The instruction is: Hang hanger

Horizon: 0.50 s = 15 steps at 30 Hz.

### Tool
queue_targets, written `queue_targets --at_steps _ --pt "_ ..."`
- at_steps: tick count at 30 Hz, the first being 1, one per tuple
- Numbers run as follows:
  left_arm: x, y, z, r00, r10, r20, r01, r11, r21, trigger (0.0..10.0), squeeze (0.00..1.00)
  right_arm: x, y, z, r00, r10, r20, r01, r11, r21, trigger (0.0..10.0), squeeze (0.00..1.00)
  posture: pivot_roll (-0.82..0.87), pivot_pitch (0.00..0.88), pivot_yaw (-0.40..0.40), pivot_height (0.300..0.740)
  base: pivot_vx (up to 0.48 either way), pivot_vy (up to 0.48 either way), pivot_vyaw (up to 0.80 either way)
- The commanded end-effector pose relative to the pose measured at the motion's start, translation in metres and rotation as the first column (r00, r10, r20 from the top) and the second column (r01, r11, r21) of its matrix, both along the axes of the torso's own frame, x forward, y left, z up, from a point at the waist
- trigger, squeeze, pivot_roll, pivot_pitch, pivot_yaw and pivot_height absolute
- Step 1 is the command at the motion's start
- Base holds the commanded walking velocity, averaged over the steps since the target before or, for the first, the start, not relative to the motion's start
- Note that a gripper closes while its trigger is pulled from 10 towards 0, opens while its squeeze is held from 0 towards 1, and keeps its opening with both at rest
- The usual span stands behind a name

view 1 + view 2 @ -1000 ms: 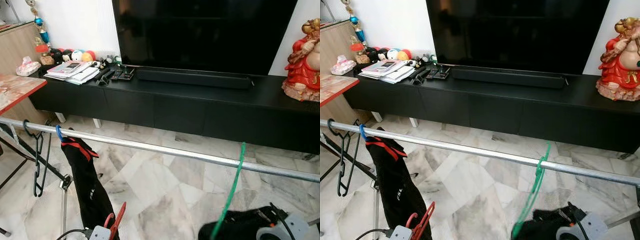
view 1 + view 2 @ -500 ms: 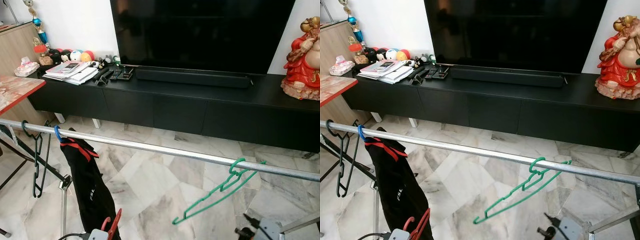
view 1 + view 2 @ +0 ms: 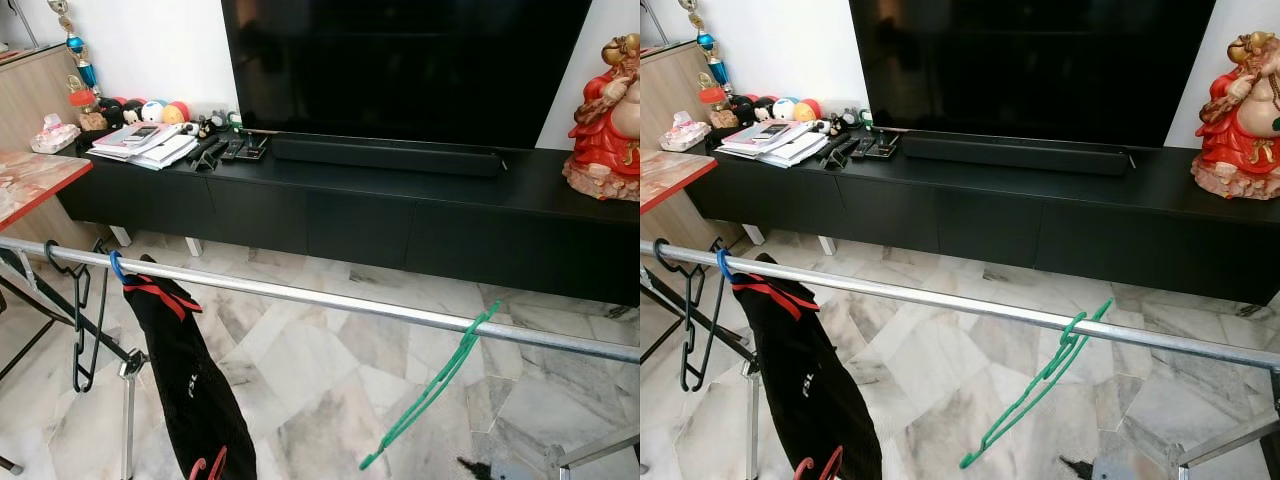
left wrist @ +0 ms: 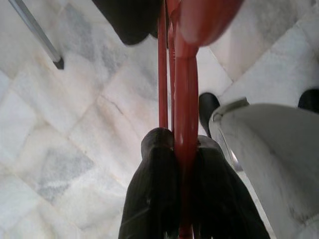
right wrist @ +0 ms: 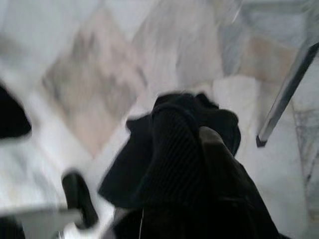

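**A:** Left eye view puts the green hanger (image 3: 432, 390) on the metal rail (image 3: 300, 296), hooked near the rail's right end and tilted, its low end toward the floor (image 3: 310, 380).

**B:** And the other one?

**A:** The left gripper (image 4: 182, 149) has its jaws clamped on the red hanger (image 4: 185, 74), down by the black garment (image 3: 190, 380) that hangs near the rail's left end, beside the black hanger (image 3: 80, 320).

**B:** How should that go up?

**A:** I'd lift the hook above the rail's bare middle, then lower it squarely over.

**B:** The right gripper (image 5: 199, 164)?

**A:** Its jaws hold a black garment.

**B:** What has changed?

**A:** Half a second ago the green hanger hung flatter; both grippers have dropped lower.
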<state>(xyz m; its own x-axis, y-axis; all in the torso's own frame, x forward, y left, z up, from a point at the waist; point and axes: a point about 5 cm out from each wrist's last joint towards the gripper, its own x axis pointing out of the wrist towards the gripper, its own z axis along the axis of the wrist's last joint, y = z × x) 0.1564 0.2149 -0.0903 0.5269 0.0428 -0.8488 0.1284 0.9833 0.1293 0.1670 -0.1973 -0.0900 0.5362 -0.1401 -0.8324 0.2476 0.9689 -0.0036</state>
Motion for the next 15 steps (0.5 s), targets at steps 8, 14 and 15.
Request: queue_targets --at_steps 8,14,15 --pt "-0.023 0.005 -0.009 0.991 0.096 -0.098 -0.095 0.995 0.01 10.0 0.0 0.0 0.003 0.0 0.997 0.082 -0.008 -0.082 0.996 -0.018 10.0 0.0 0.02 0.028 0.03 0.74 0.0 0.0 0.0" --pt "-0.014 -0.002 -0.008 0.99 0.1 -0.098 -0.1 0.995 0.005 10.0 0.0 0.004 0.006 0.001 0.99 0.138 0.001 -0.138 0.99 -0.015 10.0 0.0 0.03 0.025 0.025 0.74 0.0 0.414 0.0" --pt "-0.013 -0.003 -0.008 0.99 0.099 -0.099 -0.099 0.995 0.004 10.0 0.0 0.004 0.007 0.001 0.99 0.141 0.002 -0.14 0.99 -0.014 10.0 0.0 0.03 0.023 0.025 0.74 0.0 0.472 0.0"
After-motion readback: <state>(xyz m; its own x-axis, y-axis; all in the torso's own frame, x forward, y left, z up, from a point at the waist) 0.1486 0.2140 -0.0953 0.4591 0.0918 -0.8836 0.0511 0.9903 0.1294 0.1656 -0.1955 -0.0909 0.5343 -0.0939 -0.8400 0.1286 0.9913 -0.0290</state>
